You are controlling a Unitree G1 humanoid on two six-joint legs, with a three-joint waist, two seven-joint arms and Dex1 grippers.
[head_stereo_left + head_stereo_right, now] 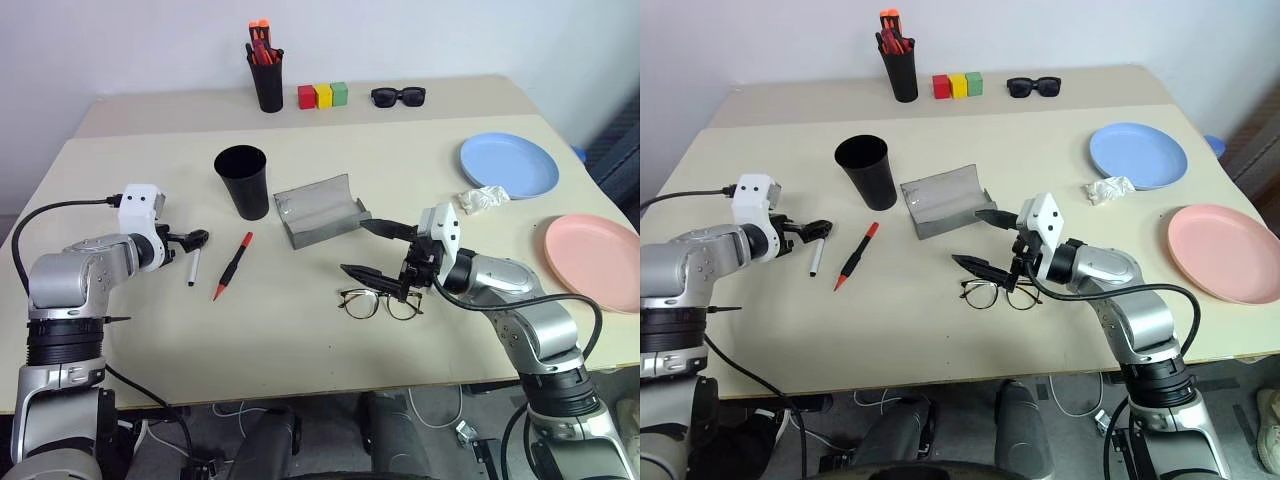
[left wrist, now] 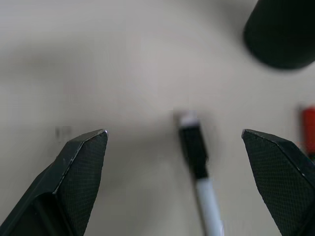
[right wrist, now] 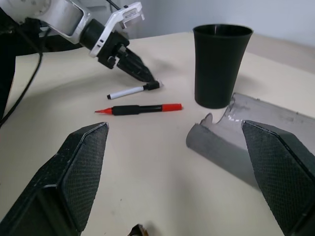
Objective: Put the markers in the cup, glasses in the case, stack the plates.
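Beige tabletop against a pale wall. Left gripper point(image 1: 196, 240) spread wide and empty, tips right at the black cap end of a slim white-barrelled marker point(image 1: 193, 267); best lowered further so both fingers straddle the barrel across its length, then closed mid-body. Marker flat, long axis running toward and away from the robot, capped end farther. Just beside, a dark marker with red cap point(image 1: 233, 265), cap end angled toward the wide black tapered plastic cup point(image 1: 242, 181). Right gripper point(image 1: 378, 250) parted, empty, above thin dark-framed clear glasses point(image 1: 380, 303).
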